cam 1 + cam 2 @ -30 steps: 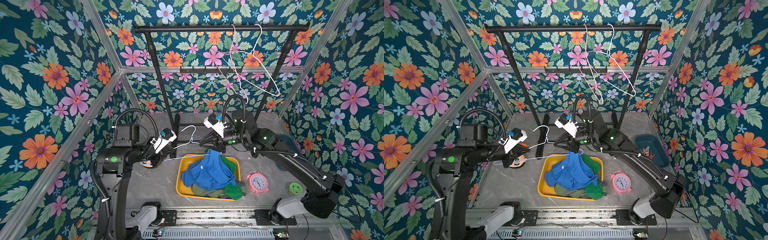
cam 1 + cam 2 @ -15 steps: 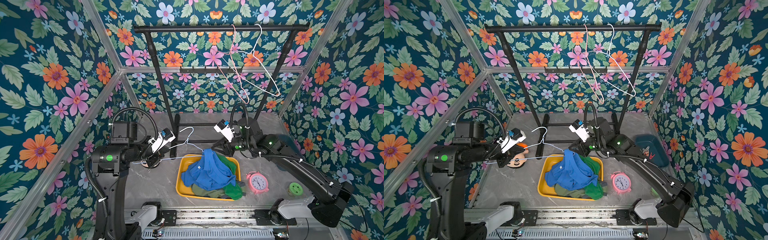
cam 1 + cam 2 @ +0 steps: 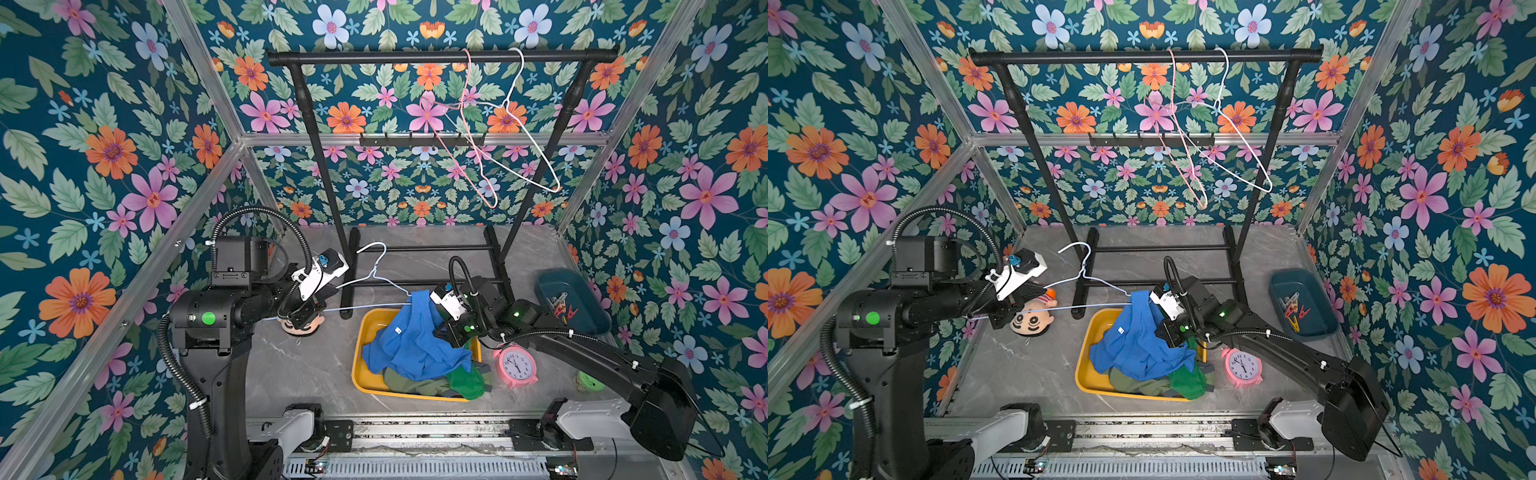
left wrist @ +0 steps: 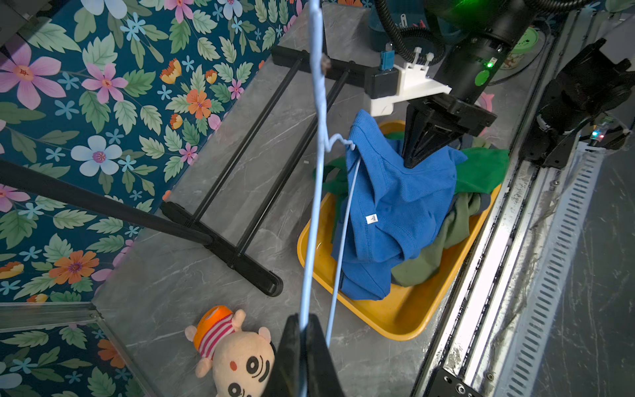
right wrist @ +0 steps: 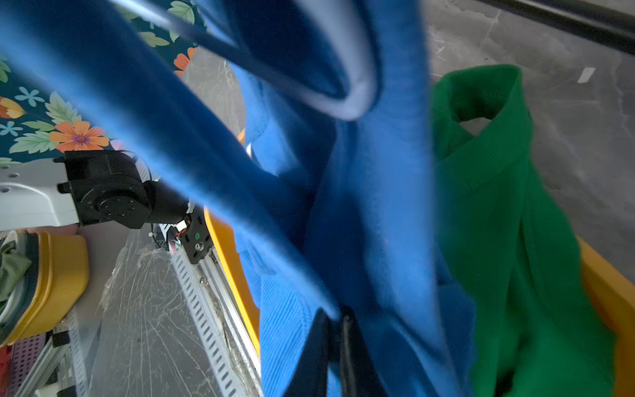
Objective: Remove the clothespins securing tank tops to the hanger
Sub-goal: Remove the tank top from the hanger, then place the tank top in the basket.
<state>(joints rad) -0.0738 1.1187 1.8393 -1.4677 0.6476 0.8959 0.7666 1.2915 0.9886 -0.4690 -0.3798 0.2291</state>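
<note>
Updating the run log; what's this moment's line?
left tool shut on hanger | right tool shut on blue tank top | it hangs from hanger end over yellow tray

Left arm (image 3: 232, 307) and right arm (image 3: 590, 347): chunky matte black, ribbed black hoses (image 3: 257, 210). Each has a green dot (image 3: 208, 318), white bracket (image 3: 316, 278) right behind the jaws.

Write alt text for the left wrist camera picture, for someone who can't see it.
The left gripper, shut, holds a pale blue wire hanger whose far end carries a blue tank top, pinched by the closed right gripper above a yellow tray. A plush toy lies on the grey table.
</note>
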